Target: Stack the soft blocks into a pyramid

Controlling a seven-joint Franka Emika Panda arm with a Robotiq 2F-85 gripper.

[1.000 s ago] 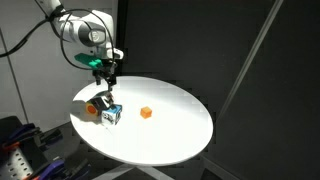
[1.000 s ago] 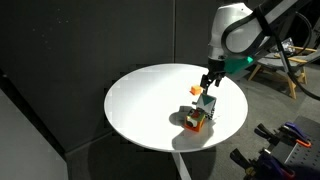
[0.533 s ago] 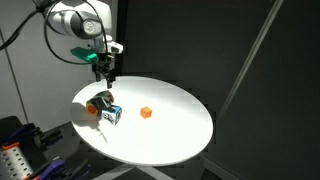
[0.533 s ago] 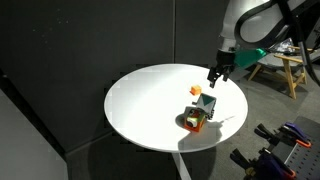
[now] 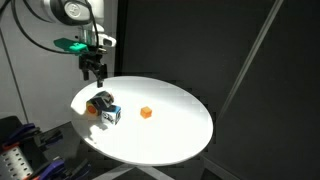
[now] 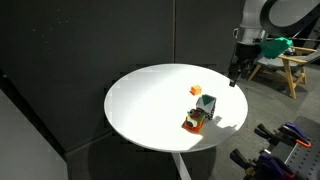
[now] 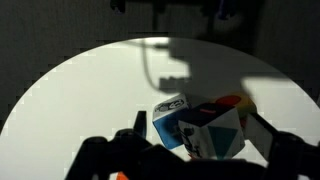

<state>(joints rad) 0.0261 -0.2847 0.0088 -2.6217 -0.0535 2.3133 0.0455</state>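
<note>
Black walls (image 5: 250, 60) close off the space behind a round white table (image 5: 170, 125), which shows in both exterior views and fills most of the wrist view as well.

On that table the soft blocks (image 5: 103, 108) sit bunched in a small heap near the rim, at about 9 o'clock of the tabletop in an exterior view. A blue-and-white block (image 5: 113, 115) faces the camera, with orange showing on the far side and something dark on top. From the opposite side the same heap (image 6: 198, 114) lies toward 4 o'clock, a teal block (image 6: 206, 102) riding on the reddish ones below it. How many blocks it holds cannot be told. One small orange cube (image 5: 146, 113) stands alone, apart from the heap and close to the table's centre; in an exterior view it appears again (image 6: 196, 90) at about 2 o'clock.

Above the table edge hangs the gripper (image 5: 95, 70) — well clear of the heap, at roughly 12 o'clock from it, pointing down. It grasps nothing. In the wrist view its dark fingers (image 7: 125, 150) stand spread apart at the bottom, with the blocks visible between them, so the jaws are released. A wooden chair (image 6: 290, 68) stands on the floor beyond the arm.
</note>
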